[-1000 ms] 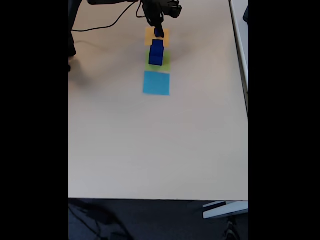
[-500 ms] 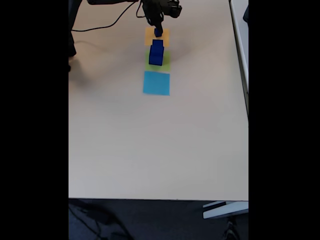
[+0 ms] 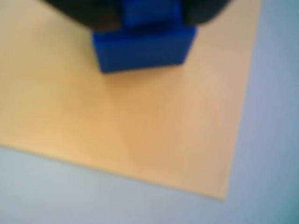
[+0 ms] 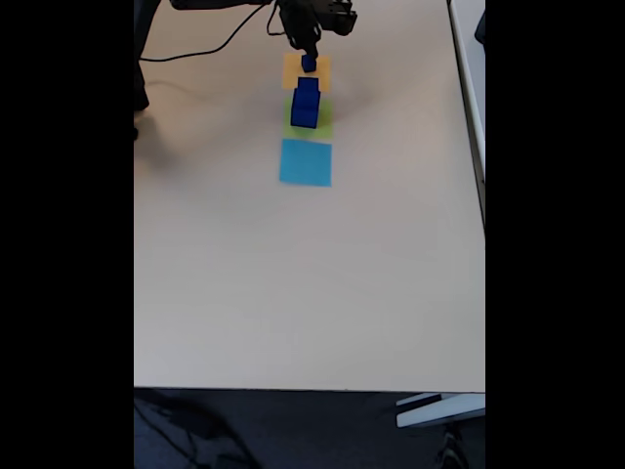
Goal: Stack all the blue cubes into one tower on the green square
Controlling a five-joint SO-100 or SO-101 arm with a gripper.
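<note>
In the fixed view, the black two-finger gripper (image 4: pixel 310 54) hung over the flat orange-yellow paper square (image 4: pixel 306 70), at the far end of the pale table (image 4: pixel 293 283). The small dark navy-blue solid cube (image 4: pixel 310 63) sat between the fingertips. In the wrist view, that small cube (image 3: pixel 142 44) appeared at the top edge, flanked by dark blurred finger shapes, with the orange-yellow square (image 3: pixel 154 126) beneath it. The jaws stood closed to roughly the cube's width and appeared to grip it; whether the cube was lifted clear of the paper could not be determined.

The two larger navy-blue cubes (image 4: pixel 306 104) stood stacked on the flat lime-green paper square (image 4: pixel 310 119), just beside the orange-yellow square. A flat light-blue paper square (image 4: pixel 305 162) lay nearer the camera.

Probable hazards:
- A shallow grip near the fingertips could let the small cube slip or rotate during transfer.
- Insufficient lift height could drive the cube or the fingers into the existing stack and topple it.
- Off-centre release on the medium cube could cause the small cube to fall off.
</note>
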